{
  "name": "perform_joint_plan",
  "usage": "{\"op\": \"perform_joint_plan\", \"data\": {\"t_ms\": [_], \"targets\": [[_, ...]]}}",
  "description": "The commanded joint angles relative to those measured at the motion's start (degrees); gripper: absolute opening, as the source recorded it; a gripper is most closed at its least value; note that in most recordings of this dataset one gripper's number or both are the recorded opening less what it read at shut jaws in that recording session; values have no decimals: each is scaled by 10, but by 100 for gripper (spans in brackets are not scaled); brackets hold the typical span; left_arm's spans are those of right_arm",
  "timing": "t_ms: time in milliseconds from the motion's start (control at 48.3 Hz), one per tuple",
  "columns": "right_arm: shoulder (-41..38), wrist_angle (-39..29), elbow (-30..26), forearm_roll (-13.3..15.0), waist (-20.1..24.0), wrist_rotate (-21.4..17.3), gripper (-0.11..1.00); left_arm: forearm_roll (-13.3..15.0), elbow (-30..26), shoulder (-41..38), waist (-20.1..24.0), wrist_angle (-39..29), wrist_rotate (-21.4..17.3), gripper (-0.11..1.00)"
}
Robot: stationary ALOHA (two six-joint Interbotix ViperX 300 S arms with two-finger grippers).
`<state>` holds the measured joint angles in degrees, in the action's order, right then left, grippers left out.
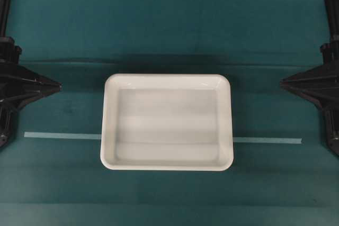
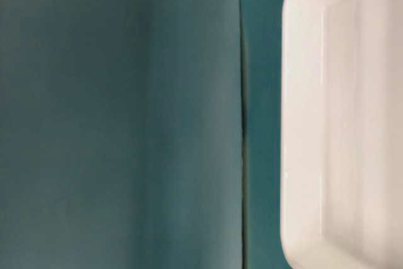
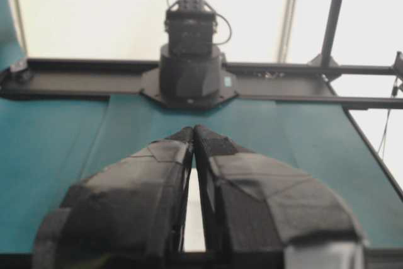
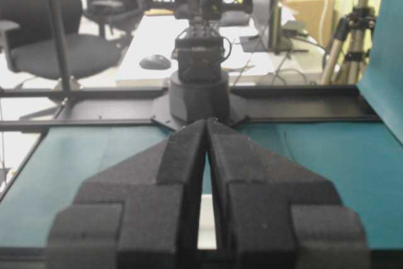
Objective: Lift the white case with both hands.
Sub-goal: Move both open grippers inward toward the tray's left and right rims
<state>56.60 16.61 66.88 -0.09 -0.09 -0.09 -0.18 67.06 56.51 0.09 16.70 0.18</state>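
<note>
The white case [image 1: 167,122] lies flat in the middle of the teal table, empty. Its rim fills the right side of the table-level view [image 2: 302,124]. My left gripper [image 1: 58,85] is shut and empty at the left edge, well clear of the case's left rim. My right gripper [image 1: 282,83] is shut and empty at the right edge, well clear of the right rim. In the left wrist view the gripper [image 3: 194,129] has its tips together, with a sliver of the case [image 3: 195,218] showing behind. In the right wrist view the gripper [image 4: 206,121] is the same, with the case [image 4: 206,222] in the slit.
A pale tape line [image 1: 58,135] runs across the table under the case and out to the right [image 1: 267,141]. A fold in the teal cloth [image 1: 63,62] crosses behind the case. The opposite arm's base [image 3: 190,74] stands at the far side in each wrist view.
</note>
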Motion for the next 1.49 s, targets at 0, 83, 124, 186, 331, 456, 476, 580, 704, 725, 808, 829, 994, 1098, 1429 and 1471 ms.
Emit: {"op": "perform_joint_plan", "data": {"t_ms": [0,83,124,186,331,456,476,580,704,725,808,829,994,1098,1429,1471], "targets": [[0,5,-9,-4,3,-7,9,-5,-38,-6,-2,-5,32,14],[8,-7,-21,-48,4,-23,2,-5,-54,-8,-2,-24,65,6],[11,-18,-25,-69,3,-38,0,-7,-61,-8,-3,-37,80,1],[12,-44,-29,-89,1,-62,0,-8,-69,-9,-4,-54,101,-3],[9,-122,-49,-123,1,-128,0,-8,-85,-11,-11,-65,142,-3],[-2,-171,-69,-142,-2,-213,0,-7,-100,-18,-11,-66,220,-3],[-4,-176,-70,-145,-2,-228,0,-7,-103,-19,-11,-65,239,-3],[-18,-189,-74,-155,-1,-309,0,-7,-109,-33,-11,-66,360,-3],[-39,-191,-70,-155,-1,-399,0,-7,-108,-52,-11,-67,517,-3],[-42,-191,-69,-155,-2,-410,0,-7,-107,-55,-11,-67,540,-3],[-53,-192,-67,-155,-2,-451,0,-7,-107,-74,-13,-71,604,-3],[-56,-191,-67,-155,-1,-463,0,-8,-107,-77,-15,-73,612,-3],[-69,-189,-55,-155,-2,-514,0,-8,-99,-105,-17,-105,678,-3],[-79,-189,-43,-155,-2,-545,0,-7,-88,-117,-20,-109,710,-3],[-133,-151,-4,-156,-2,-609,1,-8,-33,-134,-34,-119,774,-3],[-141,-148,-1,-155,-2,-610,4,-8,-28,-138,-37,-119,779,-3]]}}
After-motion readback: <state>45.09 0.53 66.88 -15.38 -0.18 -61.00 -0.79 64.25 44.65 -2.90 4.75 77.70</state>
